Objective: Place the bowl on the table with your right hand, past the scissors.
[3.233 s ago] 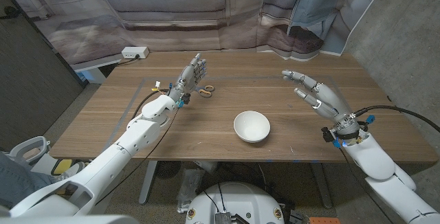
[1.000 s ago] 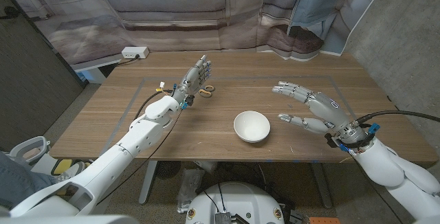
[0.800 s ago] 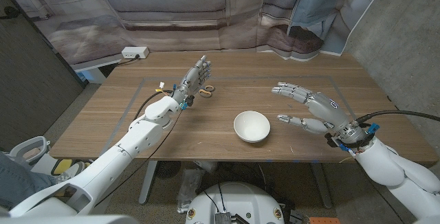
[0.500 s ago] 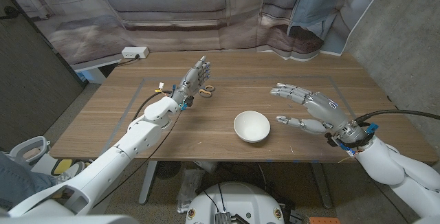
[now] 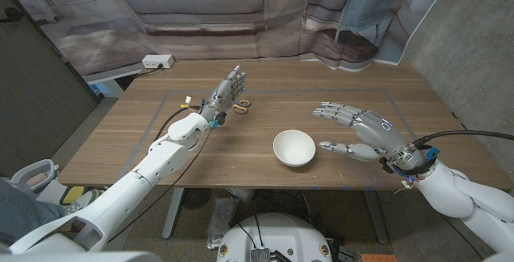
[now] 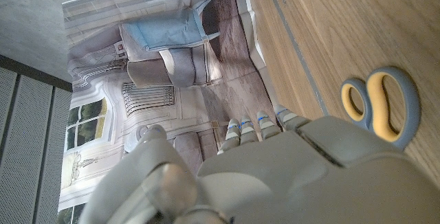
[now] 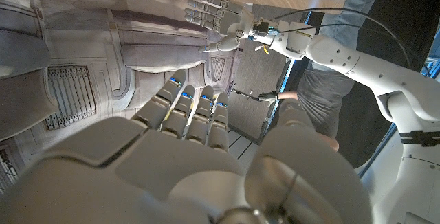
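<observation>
On the wooden worktop (image 5: pixel 265 173) we see the white bowl (image 5: pixel 293 148) standing nearer than the scissors (image 5: pixel 239 105). Right robot hand (image 5: pixel 361 131) hovers beside it, fingers spread, empty. Left robot hand (image 5: pixel 227 91) spread by the scissors.

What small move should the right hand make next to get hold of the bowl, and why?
Probably ease the right hand a little further toward the white bowl and close its fingers over the near rim. The hand is open beside the bowl, fingers spread and apart from it, so nothing is held yet. The scissors lie beyond, by the left hand.
</observation>
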`<state>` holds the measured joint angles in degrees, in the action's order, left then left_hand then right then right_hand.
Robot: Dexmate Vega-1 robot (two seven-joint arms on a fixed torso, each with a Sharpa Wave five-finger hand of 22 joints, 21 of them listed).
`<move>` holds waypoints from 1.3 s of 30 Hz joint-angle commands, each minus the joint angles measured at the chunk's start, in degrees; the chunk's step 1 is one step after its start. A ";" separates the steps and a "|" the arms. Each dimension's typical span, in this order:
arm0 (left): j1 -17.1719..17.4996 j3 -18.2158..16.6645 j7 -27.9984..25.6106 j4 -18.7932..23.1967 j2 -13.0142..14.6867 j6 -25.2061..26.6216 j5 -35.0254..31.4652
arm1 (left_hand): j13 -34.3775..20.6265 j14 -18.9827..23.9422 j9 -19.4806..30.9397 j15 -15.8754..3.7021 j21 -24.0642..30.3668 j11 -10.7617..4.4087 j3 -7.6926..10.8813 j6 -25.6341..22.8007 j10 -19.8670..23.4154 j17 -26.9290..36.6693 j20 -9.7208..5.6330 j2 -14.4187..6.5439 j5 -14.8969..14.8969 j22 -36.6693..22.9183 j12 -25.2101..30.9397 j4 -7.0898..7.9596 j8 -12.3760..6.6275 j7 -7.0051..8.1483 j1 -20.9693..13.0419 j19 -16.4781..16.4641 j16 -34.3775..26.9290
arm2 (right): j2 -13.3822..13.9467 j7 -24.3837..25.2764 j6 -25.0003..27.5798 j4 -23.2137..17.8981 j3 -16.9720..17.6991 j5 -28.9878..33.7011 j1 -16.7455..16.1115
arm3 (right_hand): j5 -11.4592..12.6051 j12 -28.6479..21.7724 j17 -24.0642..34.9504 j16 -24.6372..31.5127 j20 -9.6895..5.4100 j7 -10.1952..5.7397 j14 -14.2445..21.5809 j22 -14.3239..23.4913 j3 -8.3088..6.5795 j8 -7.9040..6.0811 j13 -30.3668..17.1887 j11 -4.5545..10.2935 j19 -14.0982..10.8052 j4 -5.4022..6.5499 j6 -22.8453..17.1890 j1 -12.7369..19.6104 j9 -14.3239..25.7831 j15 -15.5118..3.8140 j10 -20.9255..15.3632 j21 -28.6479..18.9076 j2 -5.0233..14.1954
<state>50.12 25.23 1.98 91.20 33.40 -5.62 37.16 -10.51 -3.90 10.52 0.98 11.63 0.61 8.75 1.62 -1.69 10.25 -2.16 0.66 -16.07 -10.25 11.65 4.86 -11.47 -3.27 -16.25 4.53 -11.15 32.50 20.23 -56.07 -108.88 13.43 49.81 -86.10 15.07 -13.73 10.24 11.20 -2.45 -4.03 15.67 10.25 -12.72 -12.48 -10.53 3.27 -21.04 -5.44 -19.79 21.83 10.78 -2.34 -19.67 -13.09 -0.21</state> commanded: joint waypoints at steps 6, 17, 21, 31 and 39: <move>0.29 -0.16 0.45 -0.54 0.15 -0.64 0.21 | -0.30 0.16 0.24 0.07 -0.13 0.17 -0.40 -0.28 -0.08 0.31 -0.74 -0.27 0.04 -0.12 -0.05 0.16 0.06 -0.19 -0.61 0.00 0.33 | 6.67 8.12 6.96 -1.71 -3.35 5.33 -1.70 | 0.35 0.07 0.15 0.07 -3.69 -0.31 0.83 0.23 -0.22 0.37 -0.12 0.27 -0.73 -0.74 -0.47 1.29 0.17 -2.86 -0.31 0.21 -0.15; 0.39 -0.48 0.33 -0.37 0.33 -0.85 0.28 | -0.30 -0.19 0.24 0.16 -0.18 0.34 -0.50 -0.25 -0.18 0.32 -0.77 -0.32 0.07 -0.12 -0.09 0.16 0.09 -0.12 -0.65 0.15 0.45 | 12.45 14.64 13.26 -3.19 -6.16 9.12 -2.67 | 0.45 0.12 0.18 -0.01 -3.84 -0.53 0.94 0.26 -0.41 0.39 -0.12 0.54 -0.92 -1.18 -0.61 1.96 0.18 -3.04 -0.42 0.25 -0.23; 0.17 -0.41 0.58 -0.74 0.13 -1.18 0.21 | -0.30 -0.21 0.24 0.12 -0.18 0.23 -0.54 -0.24 -0.20 0.32 -0.77 -0.34 0.08 -0.12 -0.10 0.16 0.10 -0.13 -0.66 0.17 0.46 | 14.66 15.99 15.36 -3.66 -7.14 9.19 -3.03 | 0.47 0.11 0.19 -0.01 -3.92 -0.53 1.04 0.27 -0.46 0.40 -0.13 0.52 -0.98 -1.29 -0.66 2.13 0.18 -3.19 -0.53 0.27 -0.25; -0.11 -0.21 0.84 -1.26 -0.23 -1.55 0.11 | -0.30 -0.18 0.24 0.10 -0.18 0.19 -0.65 -0.30 -0.16 0.32 -0.76 -0.40 0.12 -0.12 -0.08 0.17 0.09 -0.12 -0.69 0.20 0.42 | 19.45 17.40 19.77 -4.46 -9.24 8.22 -3.65 | 0.51 0.18 0.23 -0.03 -3.94 -0.67 1.17 0.29 -0.57 0.46 -0.14 0.67 -1.07 -1.52 -0.63 2.49 0.19 -3.15 -0.52 0.31 -0.27; -0.22 0.00 1.31 -2.09 -0.61 -1.92 0.20 | -0.30 -0.14 0.24 0.12 -0.17 0.16 -0.72 -0.26 -0.17 0.32 -0.75 -0.43 0.14 -0.12 -0.08 0.17 0.11 -0.04 -0.71 0.20 0.40 | 22.39 15.91 22.01 -4.96 -10.81 6.34 -3.60 | 0.54 0.17 0.25 -0.06 -3.94 -0.67 1.24 0.31 -0.67 0.53 -0.14 0.49 -1.19 -1.69 -0.59 2.78 0.19 -3.17 -0.68 0.34 -0.26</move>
<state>50.09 24.95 2.75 89.97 33.23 -7.05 37.34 -10.51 -3.90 10.52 0.98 11.63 0.61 8.37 1.62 -1.69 10.25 -2.16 0.43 -16.07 -10.25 11.65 4.96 -11.47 -3.26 -16.48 4.53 -10.71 50.51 36.48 -37.87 -113.05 4.78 57.88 -89.45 15.28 -13.74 10.25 11.21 -2.56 -4.41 16.49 10.26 -13.14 -12.03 -10.52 3.57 -21.76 -6.80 -20.17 23.88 10.78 -2.34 -19.97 -13.09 -0.30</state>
